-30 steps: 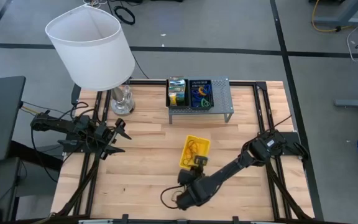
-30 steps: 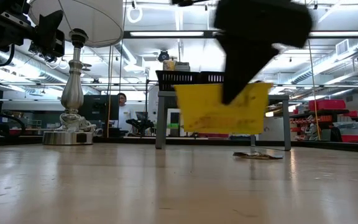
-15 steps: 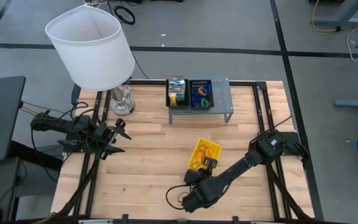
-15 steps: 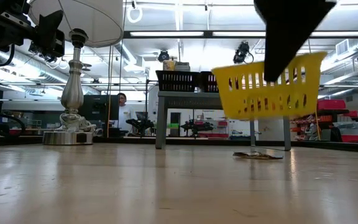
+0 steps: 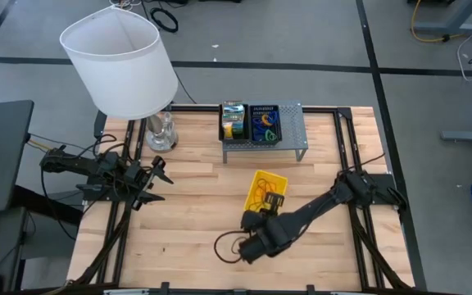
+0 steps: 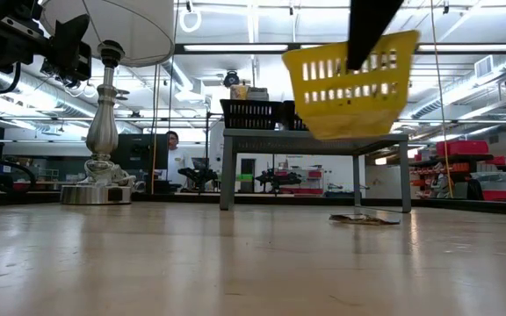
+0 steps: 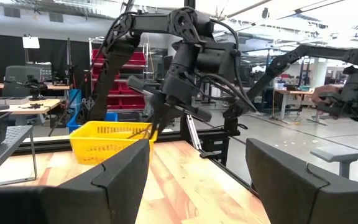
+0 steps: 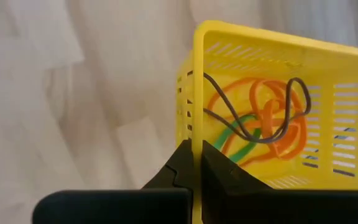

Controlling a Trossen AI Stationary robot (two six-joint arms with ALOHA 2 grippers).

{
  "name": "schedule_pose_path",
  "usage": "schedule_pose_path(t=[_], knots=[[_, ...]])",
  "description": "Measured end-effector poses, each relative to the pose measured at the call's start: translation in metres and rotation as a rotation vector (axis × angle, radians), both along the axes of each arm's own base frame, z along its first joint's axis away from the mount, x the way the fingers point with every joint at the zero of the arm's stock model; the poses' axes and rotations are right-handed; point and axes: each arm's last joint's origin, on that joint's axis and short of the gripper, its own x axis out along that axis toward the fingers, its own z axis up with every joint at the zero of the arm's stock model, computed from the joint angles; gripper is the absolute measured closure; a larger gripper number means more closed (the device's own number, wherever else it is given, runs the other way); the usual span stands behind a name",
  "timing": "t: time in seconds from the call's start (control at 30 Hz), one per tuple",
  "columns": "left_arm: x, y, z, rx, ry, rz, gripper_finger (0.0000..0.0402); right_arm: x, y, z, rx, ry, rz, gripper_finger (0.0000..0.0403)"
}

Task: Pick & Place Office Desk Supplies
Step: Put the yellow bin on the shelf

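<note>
Right gripper, fingers clenched on the yellow basket rim, is lifting it higher than a second ago toward the grey rack at 12 o'clock, rubber bands inside; left gripper is idling released at 9 o'clock.

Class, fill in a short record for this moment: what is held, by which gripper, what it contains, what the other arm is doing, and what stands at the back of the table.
held: yellow basket, lifted off the table
holder: right gripper, shut on its rim
contents: rubber bands, orange, green and dark
other arm: left gripper open, waiting at the left side
back of table: grey rack with black bins; lamp
</note>
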Motion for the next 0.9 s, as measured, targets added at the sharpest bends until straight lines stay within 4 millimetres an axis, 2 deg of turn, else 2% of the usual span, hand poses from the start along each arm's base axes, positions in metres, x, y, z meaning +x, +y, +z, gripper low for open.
schedule_pose_path(t=[0.13,0.37,0.47,0.9], knots=[[0.000,0.000,0.000,0.000,0.000,0.000,0.0133,0.007,-0.014,0.001,-0.021,0.026,0.036,0.0396],[0.000,0.000,0.000,0.000,0.000,0.000,0.0133,0.019,-0.041,0.001,-0.018,0.017,-0.054,0.0396],[0.000,0.000,0.000,0.000,0.000,0.000,0.0133,0.023,-0.049,0.001,-0.040,0.027,-0.039,0.0396],[0.000,0.000,0.000,0.000,0.000,-0.001,0.0133,0.023,-0.051,0.001,-0.088,0.162,0.236,0.0396]])
